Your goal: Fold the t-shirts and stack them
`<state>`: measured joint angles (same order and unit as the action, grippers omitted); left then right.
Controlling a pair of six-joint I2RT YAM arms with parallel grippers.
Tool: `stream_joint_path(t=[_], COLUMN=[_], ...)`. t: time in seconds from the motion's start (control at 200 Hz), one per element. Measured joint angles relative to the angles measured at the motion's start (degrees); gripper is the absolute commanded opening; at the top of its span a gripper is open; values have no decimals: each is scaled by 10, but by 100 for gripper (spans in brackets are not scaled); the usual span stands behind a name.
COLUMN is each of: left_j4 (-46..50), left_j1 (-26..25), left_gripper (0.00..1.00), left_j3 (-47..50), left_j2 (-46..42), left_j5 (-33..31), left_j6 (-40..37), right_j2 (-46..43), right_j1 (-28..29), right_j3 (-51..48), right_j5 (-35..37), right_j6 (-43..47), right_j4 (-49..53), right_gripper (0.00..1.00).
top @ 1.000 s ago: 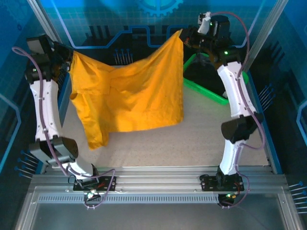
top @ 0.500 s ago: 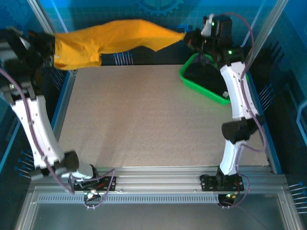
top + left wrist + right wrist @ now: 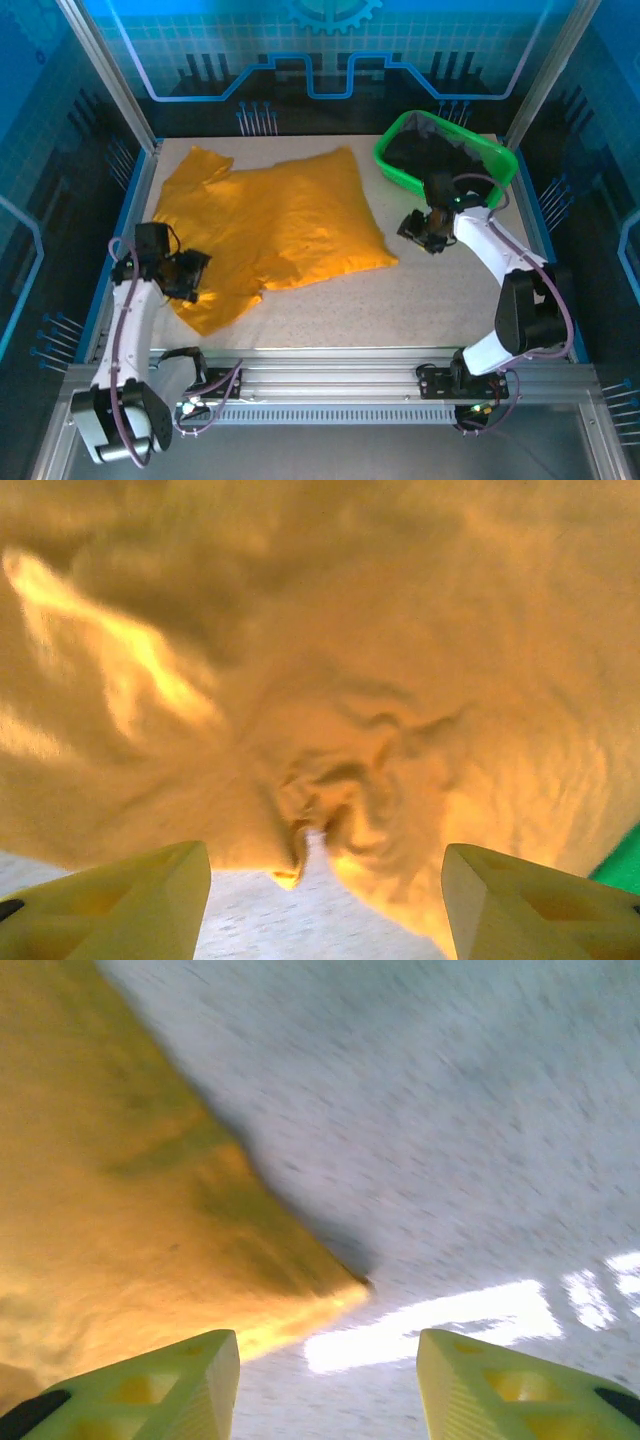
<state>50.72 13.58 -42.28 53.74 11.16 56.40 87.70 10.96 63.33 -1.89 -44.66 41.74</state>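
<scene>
Bright orange-yellow soft fabric t-shirt [image 3: 280, 220] is lying spread out, a bit rumpled, on the speckled beige tabletop [image 3: 400, 300], centre-left. L gripper [image 3: 195, 278] is sitting low over the shirt's near-left part. In L wrist view its yellow fingers [image 3: 130, 910] are standing wide apart w/ bunched cloth just beyond them, and it's gripping nothing. R gripper [image 3: 412, 228] is sitting just right of the shirt's near-right corner. In R wrist view its jaws are gaping over bare table w/ the shirt corner lying ahead-left, and nothing is sitting betw. them. Green plastic mesh basket [image 3: 385, 160] is sitting far right, w/ black cloth [image 3: 430, 150] piled inside.
</scene>
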Motion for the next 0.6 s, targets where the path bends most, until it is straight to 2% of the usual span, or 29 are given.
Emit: stream_joint_path(t=[0.125, 0.25, 0.42, 0.6], left_j4=[15, 4, -63, -136], left_j1=[-3, -3, -3, -7], left_gripper=[56, 48, 47, 49], left_j3=[47, 68, 64, -7], left_j2=[-58, -55, 38, 206], left_j5=[-3, -2, -2, 2], left_j6=[-16, -25, -25, -29], right_j2=[-4, -2, 77, 200], right_j1=[18, 69, 113, 145], right_j3=[-17, -15, 28, 117], right_j5=[11, 17, 3, -5], right_j6=[13, 27, 50, 66], right_j4=[2, -15, -42, -49], right_gripper=[47, 43, 35, 32])
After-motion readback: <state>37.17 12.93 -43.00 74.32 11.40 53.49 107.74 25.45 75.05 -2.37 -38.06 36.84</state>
